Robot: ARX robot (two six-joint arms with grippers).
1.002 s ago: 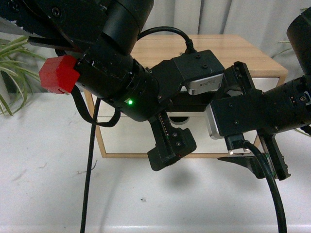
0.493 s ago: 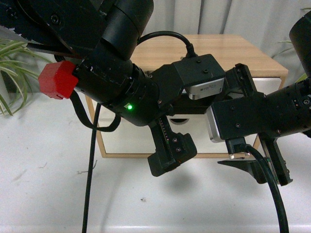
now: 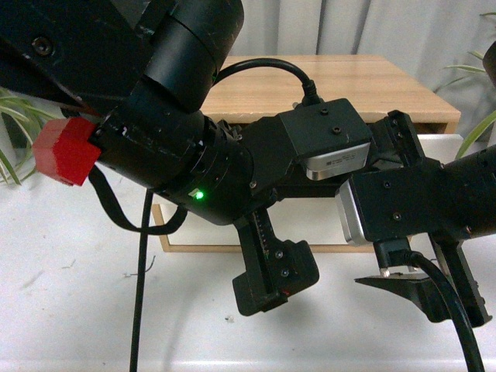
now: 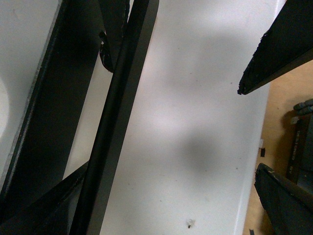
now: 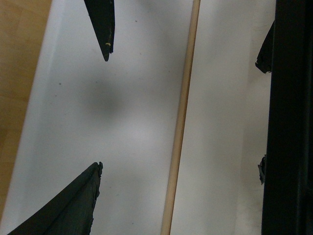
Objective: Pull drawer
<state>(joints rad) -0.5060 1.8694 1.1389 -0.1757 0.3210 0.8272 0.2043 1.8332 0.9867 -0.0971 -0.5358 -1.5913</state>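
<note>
The drawer (image 3: 203, 231) shows as a white front in the wooden cabinet (image 3: 349, 81), mostly hidden behind both arms. Its long black bar handle (image 4: 117, 122) runs past in the left wrist view and stands along one edge of the right wrist view as the handle (image 5: 288, 122). My left gripper (image 4: 248, 131) is open over the white table, with the bar between its fingers, hooked behind it. My right gripper (image 5: 102, 111) is open too, above the table in front of the cabinet's bottom wooden edge (image 5: 181, 122). Both have fingers hooked behind the handle.
The cabinet stands on a white table (image 3: 77, 310) with a small dark speck (image 3: 227, 318) on it. Potted plant leaves (image 3: 12, 108) reach in at the far left and right. A black cable (image 3: 139, 294) hangs from the left arm. Wooden floor (image 4: 286, 112) lies past the table's edge.
In the front view both arms have come lower and nearer to the camera, their fingers drawing back from the cabinet front. Whether the drawer itself moved cannot be told.
</note>
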